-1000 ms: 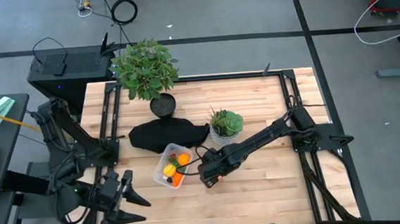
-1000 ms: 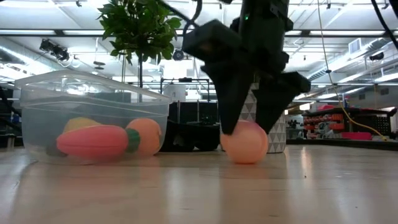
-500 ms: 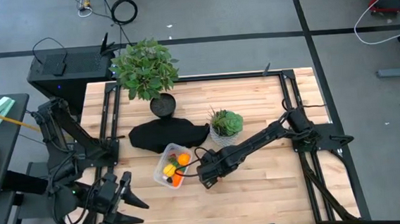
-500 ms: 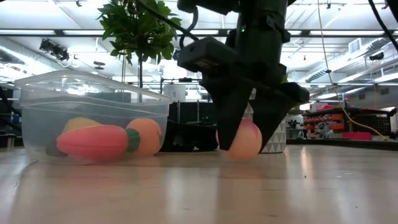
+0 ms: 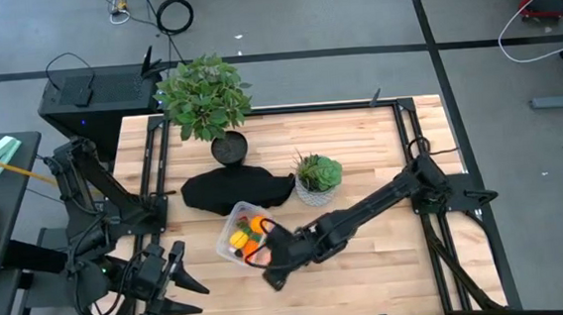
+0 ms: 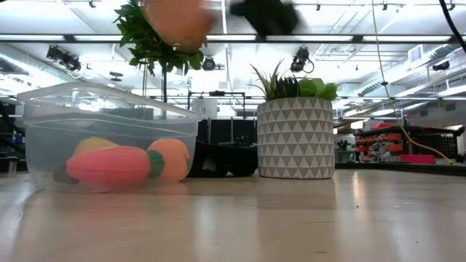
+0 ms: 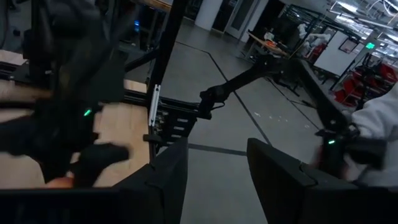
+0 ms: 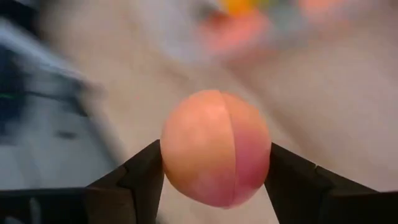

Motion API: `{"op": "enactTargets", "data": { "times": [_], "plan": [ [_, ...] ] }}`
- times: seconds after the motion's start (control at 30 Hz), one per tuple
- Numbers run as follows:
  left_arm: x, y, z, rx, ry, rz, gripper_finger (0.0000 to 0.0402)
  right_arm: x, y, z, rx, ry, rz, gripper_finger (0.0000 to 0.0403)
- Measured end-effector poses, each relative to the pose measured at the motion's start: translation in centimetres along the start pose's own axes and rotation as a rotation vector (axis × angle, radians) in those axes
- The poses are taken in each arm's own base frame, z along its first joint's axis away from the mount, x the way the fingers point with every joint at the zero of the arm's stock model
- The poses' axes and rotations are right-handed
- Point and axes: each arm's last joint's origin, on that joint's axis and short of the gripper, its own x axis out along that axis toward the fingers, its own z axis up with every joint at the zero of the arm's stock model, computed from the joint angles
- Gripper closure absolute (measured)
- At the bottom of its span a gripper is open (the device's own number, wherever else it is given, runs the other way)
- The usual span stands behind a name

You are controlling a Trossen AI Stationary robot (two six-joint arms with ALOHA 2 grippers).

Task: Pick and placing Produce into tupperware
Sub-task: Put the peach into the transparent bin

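My right gripper [image 5: 274, 262] is shut on the pink-red round fruit [image 8: 214, 146] and hangs above the table by the near right corner of the tupperware [image 5: 242, 235]. In the low view the fruit [image 6: 175, 18] shows blurred, high above the tupperware [image 6: 109, 135]. That clear container rests on the table and holds the carrot [image 6: 109, 166], the round orange [image 6: 171, 159] and the yellow piece [image 6: 91, 145]. My left gripper [image 5: 186, 288] waits open at the table's near left corner. No strawberry shows. My right gripper pinches the pink-red fruit between its two fingers [image 8: 134, 177], one on each opposite side of the fruit's widest part [image 8: 171, 155]. The fruit is lifted clear of the table, its pale and pink halves facing the wrist camera.
A small plant in a white patterned pot [image 5: 318, 175] stands right of the tupperware, a black cloth [image 5: 234, 191] lies behind it, and a tall leafy plant [image 5: 203, 98] stands farther back. Bare wood lies toward the near edge [image 5: 370, 280].
My right gripper, which stood with its fingers down on the fruit on the table, has lifted it well clear and carried it toward the table's left, toward the tupperware. The white pot behind it is now uncovered in the low view.
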Motion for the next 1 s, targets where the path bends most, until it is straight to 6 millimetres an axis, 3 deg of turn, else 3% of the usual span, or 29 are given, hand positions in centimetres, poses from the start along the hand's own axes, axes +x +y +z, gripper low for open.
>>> {"op": "enactTargets", "data": {
  "times": [0.07,0.17,0.33,0.47,0.67,0.83,1.0],
  "plan": [
    [0.0,0.0,0.0,0.014,-0.003,-0.002,0.023,-1.0,1.9,1.4,-0.021,-0.104,0.118,0.0165],
    [0.0,-0.1,0.2,0.019,-0.011,-0.007,0.023,-1.9,2.7,4.2,-0.058,-0.235,0.142,0.0164],
    [-0.3,0.0,0.4,0.029,-0.016,-0.01,0.023,-2.2,1.2,8.0,-0.097,-0.315,0.082,0.0164],
    [-0.3,0.0,0.5,0.028,-0.018,-0.012,0.023,-1.9,0.0,9.8,-0.111,-0.299,0.075,0.0164],
    [-0.4,0.1,0.5,0.037,-0.018,-0.012,0.023,0.5,-1.1,10.6,-0.12,-0.28,0.039,0.0164],
    [-0.4,0.1,0.5,0.04,-0.017,-0.011,0.023,3.4,-1.7,9.8,-0.107,-0.196,0.031,0.0164],
    [-0.4,0.1,0.5,0.04,-0.017,-0.011,0.023,3.9,-1.7,9.6,-0.093,-0.189,0.035,0.0164]
  ]
}}
